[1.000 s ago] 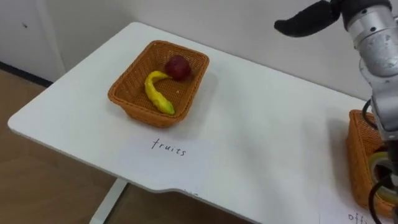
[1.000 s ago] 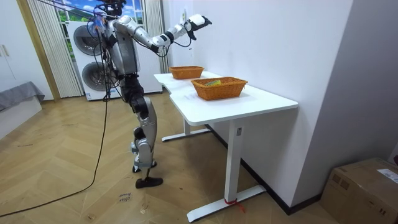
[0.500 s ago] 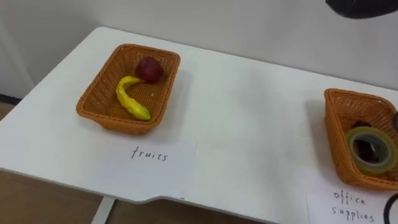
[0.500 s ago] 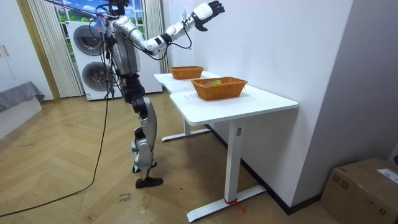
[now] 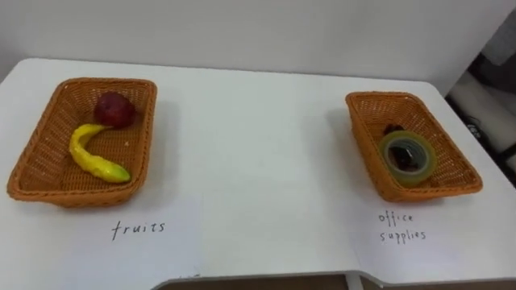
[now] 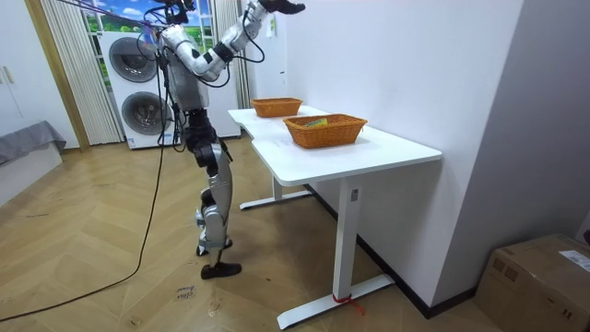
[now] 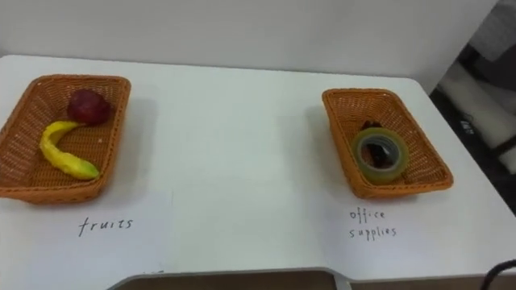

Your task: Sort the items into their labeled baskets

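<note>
- Nearest us, along the 6 o'clock edge of the bench [image 5: 258, 161], there are two paper labels [image 5: 137, 234], one in front of each basket.
- The fruit basket [image 5: 72, 196] is out at 9 o'clock. A banana [image 5: 89, 157] lies toward its 6 o'clock side and a dark red fruit [image 5: 114, 109] sits up at its 12 o'clock end, the two just about touching.
- The office basket [image 5: 431, 192] is at 3 o'clock, well apart from the other one. It holds a tape roll [image 5: 386, 158] lying flat, with a small dark item [image 5: 393, 129] at the roll's 11 o'clock. We can't make out what that item is.
- We don't see anything loose on the bench between the baskets, so the sorting looks pretty much done to us.
- Handling guesses:
  - The banana is probably light with smooth skin, so we'd wrap it at the middle of the curve and go easy on the squeeze.
  - The red fruit is round and will likely roll, so we'd cup it from above.
  - The tape roll looks stiff and light. We'd pinch it across the ring wall through the hole.
- Farthest off, the room view shows the robot standing at the bench's long front side with its right hand [image 6: 279, 6] raised high above it. It is fully open and doesn't have hold of anything.
</note>
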Robot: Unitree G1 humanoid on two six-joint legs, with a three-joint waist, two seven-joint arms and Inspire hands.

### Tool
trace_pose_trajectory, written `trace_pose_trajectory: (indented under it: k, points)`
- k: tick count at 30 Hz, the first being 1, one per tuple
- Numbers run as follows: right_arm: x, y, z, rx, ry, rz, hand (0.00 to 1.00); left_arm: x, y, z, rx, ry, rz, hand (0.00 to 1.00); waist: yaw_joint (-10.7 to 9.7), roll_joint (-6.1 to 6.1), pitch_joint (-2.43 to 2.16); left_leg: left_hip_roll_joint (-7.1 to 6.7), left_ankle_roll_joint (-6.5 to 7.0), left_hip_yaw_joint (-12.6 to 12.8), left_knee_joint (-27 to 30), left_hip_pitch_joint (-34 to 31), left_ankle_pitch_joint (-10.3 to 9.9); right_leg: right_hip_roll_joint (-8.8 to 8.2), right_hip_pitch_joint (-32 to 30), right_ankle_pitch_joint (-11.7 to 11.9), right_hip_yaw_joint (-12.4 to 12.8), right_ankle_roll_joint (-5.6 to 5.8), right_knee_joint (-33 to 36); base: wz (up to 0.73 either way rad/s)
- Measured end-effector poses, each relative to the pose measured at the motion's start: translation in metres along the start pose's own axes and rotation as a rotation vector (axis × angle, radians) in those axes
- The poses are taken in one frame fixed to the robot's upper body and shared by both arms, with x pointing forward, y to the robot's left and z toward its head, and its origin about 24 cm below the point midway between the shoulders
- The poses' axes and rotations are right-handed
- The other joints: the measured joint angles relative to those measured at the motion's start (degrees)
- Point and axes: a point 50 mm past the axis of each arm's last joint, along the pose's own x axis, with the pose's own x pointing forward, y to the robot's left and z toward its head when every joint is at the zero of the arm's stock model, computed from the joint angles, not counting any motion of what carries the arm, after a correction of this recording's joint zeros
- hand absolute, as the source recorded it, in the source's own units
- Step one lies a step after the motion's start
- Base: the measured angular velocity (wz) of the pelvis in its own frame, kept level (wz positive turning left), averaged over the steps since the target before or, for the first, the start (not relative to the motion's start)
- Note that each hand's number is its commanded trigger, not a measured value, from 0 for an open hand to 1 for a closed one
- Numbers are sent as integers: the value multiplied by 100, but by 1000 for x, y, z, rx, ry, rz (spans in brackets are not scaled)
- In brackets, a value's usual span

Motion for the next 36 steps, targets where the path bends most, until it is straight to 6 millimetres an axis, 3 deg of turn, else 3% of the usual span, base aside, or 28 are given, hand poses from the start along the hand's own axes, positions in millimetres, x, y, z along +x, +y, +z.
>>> trace_pose_trajectory:
  k: [5,13,15,21,23,28,36]
  points:
    - [-17,-22,-24,-72,69,-59,0,0,2,-3,-3,-3,26,0,-46,-54,7,57,-23,176,-2,10,-29,57,-53,17,141,-26,6,-17]
    - [-40,-77,-46,-137,120,-363,0,-3,6,-23,-5,43,59,0,-182,-30,41,112,-69,299,-7,-8,-86,123,-135,22,253,-35,-8,-10]
    - [-47,-85,-52,-125,155,-401,0,-3,6,-23,-24,44,64,0,-218,-56,54,114,-71,298,0,-15,-98,126,-138,19,255,-37,-32,-2]
    - [-76,-115,-80,16,336,-555,0,-4,9,-25,-26,41,103,0,-320,38,44,108,-63,299,11,-45,-126,132,-134,5,262,-45,-119,0]
    - [-91,-121,-93,52,419,-612,0,-4,12,-25,-28,41,120,0,-373,48,20,114,-64,300,11,-73,-125,135,-138,5,257,-46,-118,0]
    - [-129,-144,-134,143,673,-850,0,-5,14,-26,-67,42,137,0,-562,110,25,121,-62,313,-46,-11,-130,142,-121,5,268,-45,-93,0]
    - [-197,-174,-170,84,943,-1033,0,-5,14,-17,-74,3,126,0,-653,178,27,145,-91,401,-9,-5,-148,155,-127,-27,311,-78,-90,-5]
